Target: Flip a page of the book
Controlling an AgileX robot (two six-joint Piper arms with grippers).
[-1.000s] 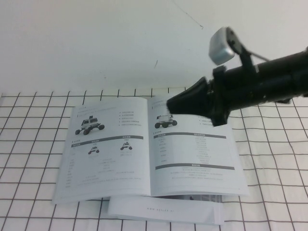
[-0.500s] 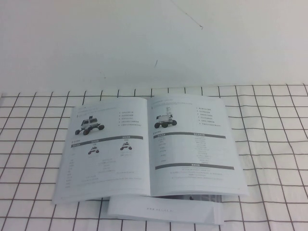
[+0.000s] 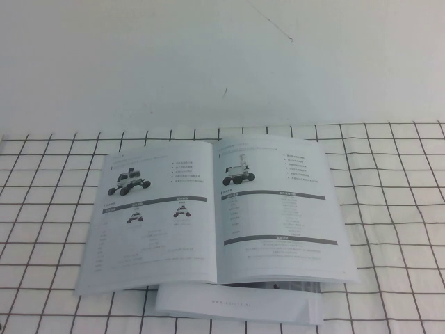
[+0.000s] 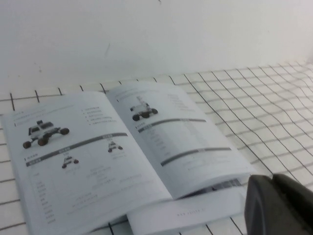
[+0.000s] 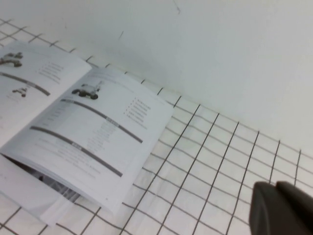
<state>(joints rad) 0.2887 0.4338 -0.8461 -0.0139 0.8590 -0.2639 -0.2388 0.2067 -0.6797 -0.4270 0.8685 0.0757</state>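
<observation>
The book (image 3: 215,212) lies open and flat on the checked cloth in the high view. Its left-hand page (image 3: 156,212) shows a wheeled rover face up. Its right-hand page (image 3: 278,209) shows another small vehicle and tables with grey bars. No arm appears in the high view. My left gripper (image 4: 272,178) is shut and empty, off the book's near right corner; the book (image 4: 122,147) fills that view's middle. My right gripper (image 5: 275,185) is shut and empty over the bare cloth, to the right of the book (image 5: 83,127).
A plain white booklet (image 3: 236,304) with one row of tiny print lies under the book's front edge. The white cloth with a black grid (image 3: 396,209) covers the table. A white wall (image 3: 208,56) rises behind it.
The right arm, which reached over the book's right-hand page a second ago, has drawn back out of the high view. The book has not moved.
</observation>
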